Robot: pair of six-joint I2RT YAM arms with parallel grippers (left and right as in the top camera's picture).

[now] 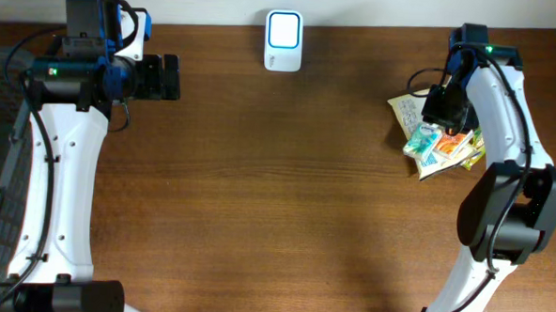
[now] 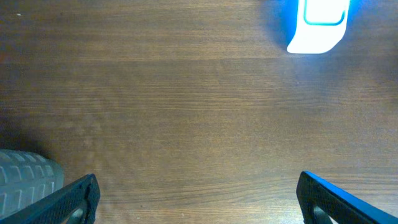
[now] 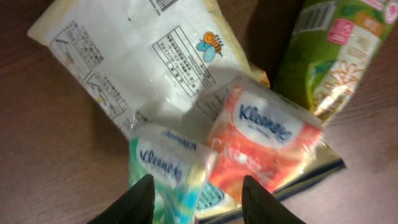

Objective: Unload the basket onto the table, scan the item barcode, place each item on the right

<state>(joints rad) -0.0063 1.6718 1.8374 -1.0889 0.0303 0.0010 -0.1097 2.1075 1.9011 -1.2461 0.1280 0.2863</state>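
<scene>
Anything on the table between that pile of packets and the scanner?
Nothing visible. The table is bare between the pile of packets on the right and the scanner at the far edge. The left gripper sits beyond the scanner, off that path.

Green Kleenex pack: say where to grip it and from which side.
Probably grip the green Kleenex pack across its soft middle, coming straight down from above: it lies on top of the white pouch, one long edge free over the table, the orange Kleenex pack pressed against the other.
</scene>
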